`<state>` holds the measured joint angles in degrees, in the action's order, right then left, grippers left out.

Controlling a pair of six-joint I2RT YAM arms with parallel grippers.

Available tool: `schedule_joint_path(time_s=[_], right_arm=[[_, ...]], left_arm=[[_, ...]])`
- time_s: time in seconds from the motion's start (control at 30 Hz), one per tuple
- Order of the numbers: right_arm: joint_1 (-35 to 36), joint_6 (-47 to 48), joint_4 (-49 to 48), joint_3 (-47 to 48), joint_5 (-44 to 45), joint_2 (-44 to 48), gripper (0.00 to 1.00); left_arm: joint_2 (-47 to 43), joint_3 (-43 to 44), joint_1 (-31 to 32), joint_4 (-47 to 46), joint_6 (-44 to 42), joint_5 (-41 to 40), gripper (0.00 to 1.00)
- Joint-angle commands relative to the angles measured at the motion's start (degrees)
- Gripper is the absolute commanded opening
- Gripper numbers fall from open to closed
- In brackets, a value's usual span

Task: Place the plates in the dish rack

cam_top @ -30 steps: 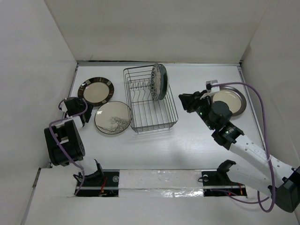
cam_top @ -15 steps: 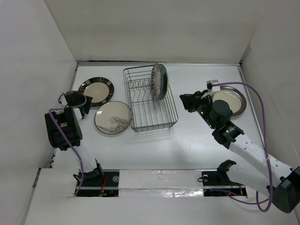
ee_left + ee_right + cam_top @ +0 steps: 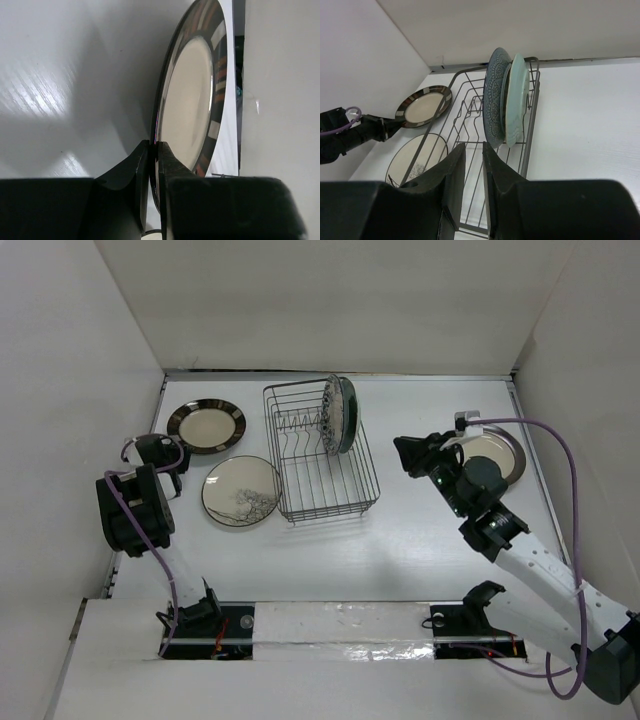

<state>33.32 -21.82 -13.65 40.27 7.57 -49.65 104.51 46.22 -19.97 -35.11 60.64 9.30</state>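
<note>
My left gripper [image 3: 177,448] is shut on the near-left rim of the dark-rimmed cream plate [image 3: 206,426]. In the left wrist view its jaws pinch that rim [image 3: 155,146] edge-on, and the plate [image 3: 192,105] stretches away beyond them. The dish rack [image 3: 330,502] holds at least three plates upright at its far end, among them a blue-patterned one [image 3: 495,95] and a pale green one [image 3: 517,97]. A cream plate with a dark pattern [image 3: 241,490] lies flat left of the rack. My right gripper [image 3: 408,454] hovers right of the rack, jaws a little apart and empty [image 3: 474,147]. A grey-brown rimmed plate [image 3: 497,450] lies behind it.
White walls enclose the table on the left, back and right. The left arm's body [image 3: 132,510] stands close to the left wall. A purple cable [image 3: 560,470] loops over the right arm.
My left gripper has shut on the dark-rimmed plate's rim, and the plate has shifted slightly toward the back. The right gripper has moved a little to the right and narrowed.
</note>
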Motion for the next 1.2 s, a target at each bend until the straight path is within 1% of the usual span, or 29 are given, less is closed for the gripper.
schedule_joint_path(time_s=[0.0,0.1,0.17,0.23,0.33,0.47,0.53,0.6,0.63,0.7,0.83,0.9,0.93,0.97,1.03,1.1,1.13,1.17], right_arm=[[0.1,0.6,-1.1,0.1,0.7,0.4,0.26],[1.5,0.6,-1.4,0.6,0.2,-0.8,0.27],[2.4,0.8,-1.5,1.2,0.1,-1.5,0.32],[3.2,1.0,-1.7,1.5,0.2,-2.3,0.35],[4.5,0.9,-2.0,1.9,0.1,-2.9,0.37],[5.1,1.3,-1.5,3.1,-1.1,-4.0,0.41],[5.6,1.8,-0.9,4.2,-1.9,-5.0,0.45],[6.2,1.9,-0.6,4.8,-2.9,-6.8,0.45],[6.2,1.9,-0.7,5.0,-3.4,-7.2,0.48],[6.2,1.6,-1.3,5.0,-4.6,-8.4,0.48],[6.8,1.0,-2.2,6.0,-6.1,-10.3,0.49],[6.8,0.7,-2.4,7.5,-7.1,-12.0,0.49],[6.8,0.1,-2.6,8.1,-7.7,-12.7,0.50],[6.8,-0.1,-2.4,9.8,-10.0,-13.5,0.53],[6.8,-0.6,-1.0,12.2,-11.0,-16.2,0.54],[7.4,-0.6,-0.9,15.4,-11.2,-17.8,0.62],[7.4,-0.9,-1.2,16.3,-11.1,-19.3,0.70],[7.4,-1.1,-1.6,17.4,-11.3,-20.3,0.74]], left_arm=[[-1.1,-3.1,0.1,-6.9,0.5,-0.7,0.00],[-3.7,-5.9,-0.4,-13.6,0.7,-0.4,0.00],[-6.3,-6.6,-0.4,-16.5,0.5,-0.2,0.00],[-8.3,-6.3,-0.4,-17.7,-0.3,0.2,0.00],[-10.9,-6.5,-0.4,-20.2,-1.5,0.9,0.00],[-14.2,-7.0,-0.4,-23.6,-1.1,2.1,0.00],[-16.2,-6.4,-0.4,-23.5,-1.4,3.4,0.00],[-17.8,-6.0,-0.4,-22.9,-2.4,3.9,0.00],[-19.6,-5.6,-0.4,-22.5,-2.7,4.0,0.00],[-21.6,-5.5,-0.4,-22.3,-3.4,4.2,0.00],[-28.6,-6.0,-0.4,-21.7,-3.1,5.2,0.00],[-31.2,-6.2,-0.4,-20.6,-3.0,5.9,0.00],[-33.7,-6.5,-0.4,-20.3,-2.8,6.2,0.00],[-34.9,-6.6,-0.4,-19.6,-2.8,6.4,0.00],[-38.0,-6.9,-0.4,-19.0,-2.0,7.0,0.00],[-39.2,-7.2,0.2,-18.7,-1.0,9.1,0.00],[-40.5,-7.1,2.0,-18.2,-1.0,9.5,0.00],[-41.1,-7.5,2.0,-17.7,-0.9,9.6,0.00]])
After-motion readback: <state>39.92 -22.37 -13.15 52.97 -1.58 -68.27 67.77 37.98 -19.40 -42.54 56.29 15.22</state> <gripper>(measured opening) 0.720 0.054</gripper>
